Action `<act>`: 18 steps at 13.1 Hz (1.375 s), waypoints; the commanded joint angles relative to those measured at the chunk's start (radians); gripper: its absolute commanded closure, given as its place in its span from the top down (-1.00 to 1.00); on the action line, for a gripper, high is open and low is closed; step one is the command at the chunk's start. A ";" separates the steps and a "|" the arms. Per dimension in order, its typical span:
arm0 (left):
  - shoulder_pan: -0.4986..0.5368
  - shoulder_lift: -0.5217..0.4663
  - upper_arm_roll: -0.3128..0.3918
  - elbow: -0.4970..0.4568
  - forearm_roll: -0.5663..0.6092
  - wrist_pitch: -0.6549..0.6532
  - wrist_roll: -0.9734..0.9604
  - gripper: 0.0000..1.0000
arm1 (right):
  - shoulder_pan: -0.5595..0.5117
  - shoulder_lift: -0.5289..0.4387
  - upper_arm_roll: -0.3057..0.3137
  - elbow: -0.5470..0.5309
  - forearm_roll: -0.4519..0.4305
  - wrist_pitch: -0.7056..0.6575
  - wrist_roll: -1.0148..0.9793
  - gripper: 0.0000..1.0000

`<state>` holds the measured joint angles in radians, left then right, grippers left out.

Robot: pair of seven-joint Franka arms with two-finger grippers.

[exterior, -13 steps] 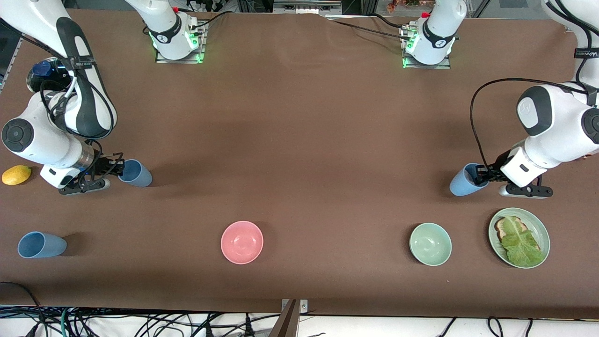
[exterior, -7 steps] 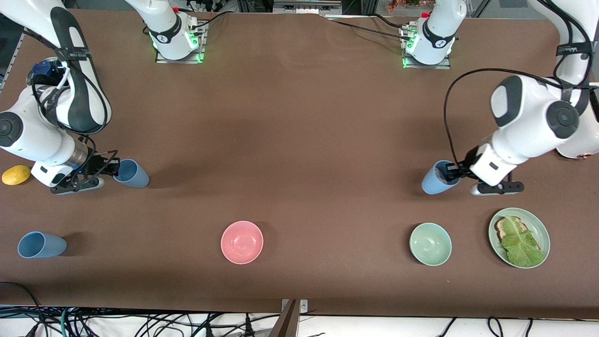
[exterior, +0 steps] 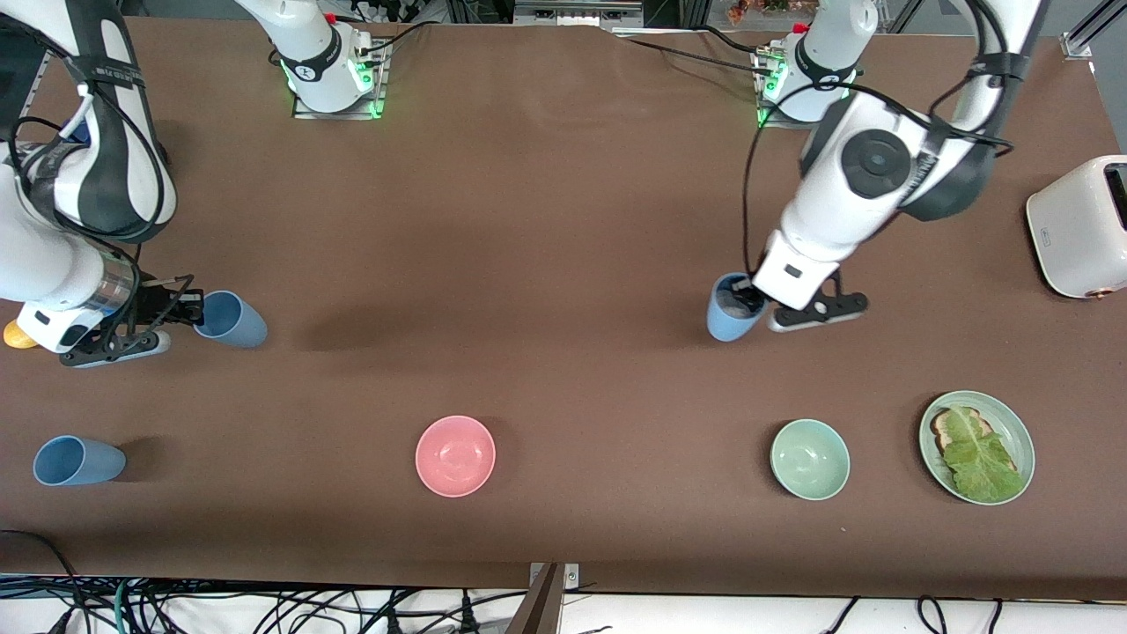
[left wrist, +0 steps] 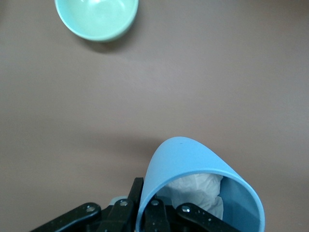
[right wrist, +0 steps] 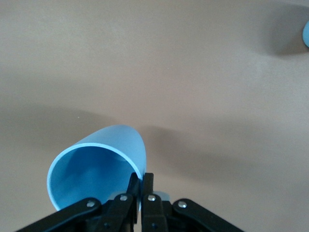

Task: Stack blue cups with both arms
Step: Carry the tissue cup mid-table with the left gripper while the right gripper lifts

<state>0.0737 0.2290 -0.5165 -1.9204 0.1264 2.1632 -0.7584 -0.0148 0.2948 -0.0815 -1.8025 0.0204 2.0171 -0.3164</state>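
Three blue cups were visible. The right gripper (exterior: 180, 310) pinched the rim of one cup (exterior: 231, 320) above the table's right-arm end; the left gripper (exterior: 748, 295) pinched the rim of another cup (exterior: 729, 308), white showing inside, above the table (exterior: 563, 264). The third cup (exterior: 77, 460) stood upright near the front edge. There were also two bowls, one pink (exterior: 455, 455), one green (exterior: 810, 459), one plate (exterior: 977, 446), one toaster (exterior: 1079, 226). No writing was readable. Since a second earlier, the left cup had travelled toward the table's middle.
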 commanded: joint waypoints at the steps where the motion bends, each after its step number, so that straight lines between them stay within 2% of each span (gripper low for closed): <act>1: -0.105 0.051 -0.010 0.044 0.084 -0.020 -0.229 -1.00 | -0.007 -0.009 0.006 0.072 0.010 -0.099 -0.010 -0.99; 7: -0.345 0.177 0.012 0.127 0.180 -0.011 -0.609 -1.00 | -0.007 -0.014 0.009 0.268 0.009 -0.354 0.013 -0.99; 10: -0.457 0.234 0.071 0.173 0.191 -0.008 -0.694 -1.00 | -0.007 -0.016 0.037 0.337 0.007 -0.443 0.039 -0.99; 12: -0.489 0.294 0.078 0.221 0.197 0.003 -0.716 -1.00 | -0.007 -0.016 0.067 0.397 0.006 -0.504 0.078 -0.99; 14: -0.497 0.337 0.088 0.235 0.205 0.068 -0.726 -1.00 | -0.007 -0.016 0.089 0.439 0.009 -0.546 0.130 -0.99; 18: -0.520 0.411 0.111 0.236 0.226 0.211 -0.745 -1.00 | -0.007 -0.016 0.198 0.480 0.007 -0.560 0.259 -0.99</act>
<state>-0.4249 0.6006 -0.4224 -1.7270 0.3140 2.3457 -1.4726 -0.0117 0.2757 0.0637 -1.3598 0.0211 1.4855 -0.1214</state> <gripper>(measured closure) 0.943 0.956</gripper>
